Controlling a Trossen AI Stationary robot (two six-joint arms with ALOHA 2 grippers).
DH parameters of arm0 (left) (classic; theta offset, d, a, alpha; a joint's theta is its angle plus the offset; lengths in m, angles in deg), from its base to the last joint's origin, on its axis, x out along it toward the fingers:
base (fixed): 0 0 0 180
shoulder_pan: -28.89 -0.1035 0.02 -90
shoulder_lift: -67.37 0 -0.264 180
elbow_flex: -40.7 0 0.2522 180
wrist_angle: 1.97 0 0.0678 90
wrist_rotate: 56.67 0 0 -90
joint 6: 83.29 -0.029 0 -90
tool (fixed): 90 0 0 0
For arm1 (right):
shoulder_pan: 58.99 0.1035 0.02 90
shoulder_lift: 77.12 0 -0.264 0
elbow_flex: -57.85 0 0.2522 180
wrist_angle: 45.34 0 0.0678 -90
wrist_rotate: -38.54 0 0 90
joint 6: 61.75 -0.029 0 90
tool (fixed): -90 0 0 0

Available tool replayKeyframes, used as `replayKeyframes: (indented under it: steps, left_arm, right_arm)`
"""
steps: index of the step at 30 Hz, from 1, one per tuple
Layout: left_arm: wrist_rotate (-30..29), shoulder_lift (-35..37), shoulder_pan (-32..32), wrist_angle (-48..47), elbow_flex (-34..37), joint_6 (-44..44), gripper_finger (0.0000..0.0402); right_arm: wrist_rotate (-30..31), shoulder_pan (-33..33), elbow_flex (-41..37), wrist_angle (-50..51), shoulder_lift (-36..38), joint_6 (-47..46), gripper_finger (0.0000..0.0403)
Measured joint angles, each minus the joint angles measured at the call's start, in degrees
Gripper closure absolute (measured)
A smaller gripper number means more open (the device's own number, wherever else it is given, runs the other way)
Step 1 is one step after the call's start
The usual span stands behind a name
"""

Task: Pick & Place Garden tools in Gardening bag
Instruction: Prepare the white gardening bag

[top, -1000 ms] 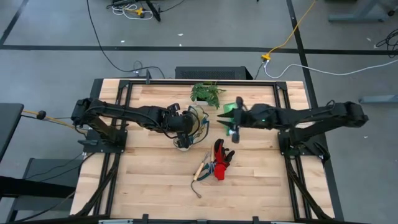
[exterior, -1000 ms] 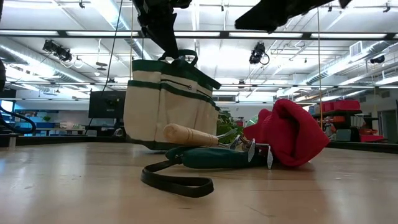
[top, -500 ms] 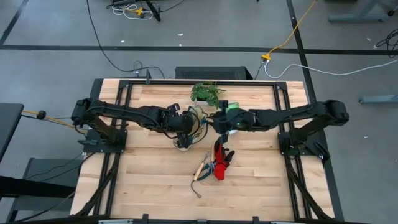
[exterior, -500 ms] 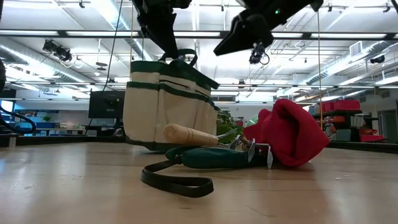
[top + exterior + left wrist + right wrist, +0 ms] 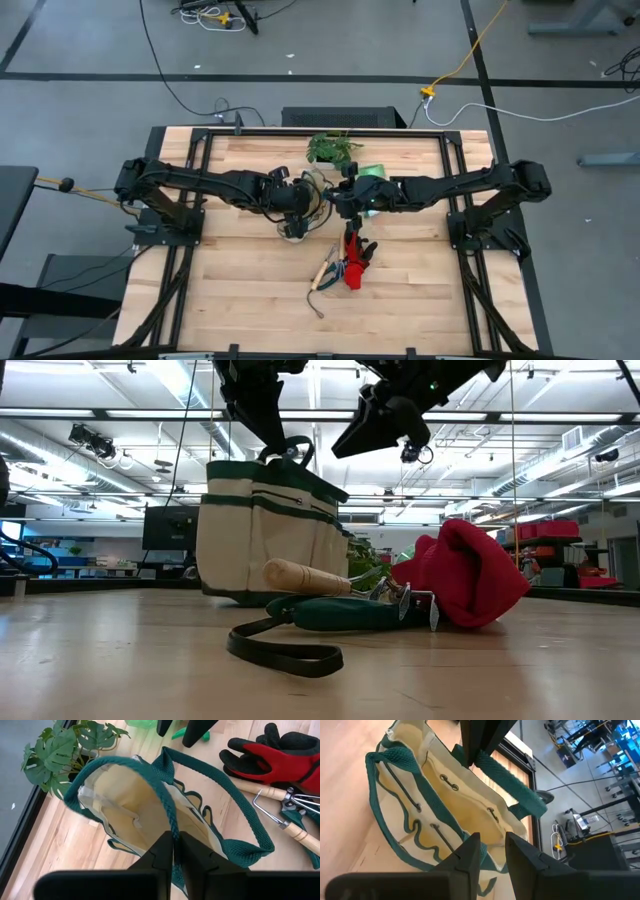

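The cream gardening bag with dark green trim point(image 5: 265, 530) stands on its base at the table's middle; it also shows in the high view point(image 5: 316, 192). My left gripper point(image 5: 173, 851) is above it, shut on its loop handle. My right gripper point(image 5: 492, 852) is open and empty, hovering over the bag's right rim point(image 5: 343, 198). The green spray bottle point(image 5: 372, 180) lies on the table under my right arm. The red-and-black gloves point(image 5: 355, 262) and the wooden-handled rake point(image 5: 325, 270) lie near the front of the bag. My left gripper pinches the bag's green webbing loop handle point(image 5: 172, 827) between its two fingers, at the top of the loop. The fingers come from above, pointing down point(image 5: 265, 420). The handle is drawn up and the bag's base stays on the table.
A leafy potted plant point(image 5: 333, 148) stands just beyond the bag toward the far edge. Green-handled shears with a dark strap point(image 5: 340, 615) lie beside the rake and gloves. Bare wood lies toward the near edge and both front corners.
My right gripper has moved toward the table's left, from over the spray bottle to above the bag's right rim, close to my left gripper. The spray bottle has stayed on the table.
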Motion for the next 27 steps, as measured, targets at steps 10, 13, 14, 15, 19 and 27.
replayKeyframes:
  steps: [10,13,14,15,19,27]
  left_arm:
    - [0.00,0.00,-0.02,-0.01,0.00,0.01,0.0371]
    - [0.00,0.00,-0.02,-0.01,0.00,0.02,0.0364]
    - [0.00,0.00,-0.02,0.00,0.00,0.03,0.0364]
    - [0.00,0.00,-0.04,0.02,0.00,0.01,0.0364]
    - [0.00,0.00,-0.02,0.05,0.00,0.05,0.0373]
    - [-0.02,0.00,-0.02,-0.05,0.00,0.03,0.0373]
  right_arm:
    - [-0.61,0.37,0.00,-0.70,0.00,1.92,0.0309]
    - [-0.63,0.68,0.00,-0.82,-0.02,2.93,0.0309]
    - [-0.62,0.81,0.02,-1.13,-0.32,3.12,0.0309]
    - [-0.61,0.90,0.29,-1.10,-0.68,3.22,0.0309]
    - [-0.73,1.39,3.18,0.83,-4.11,3.54,0.0309]
    - [3.80,2.25,9.46,7.37,-7.02,4.56,0.0309]
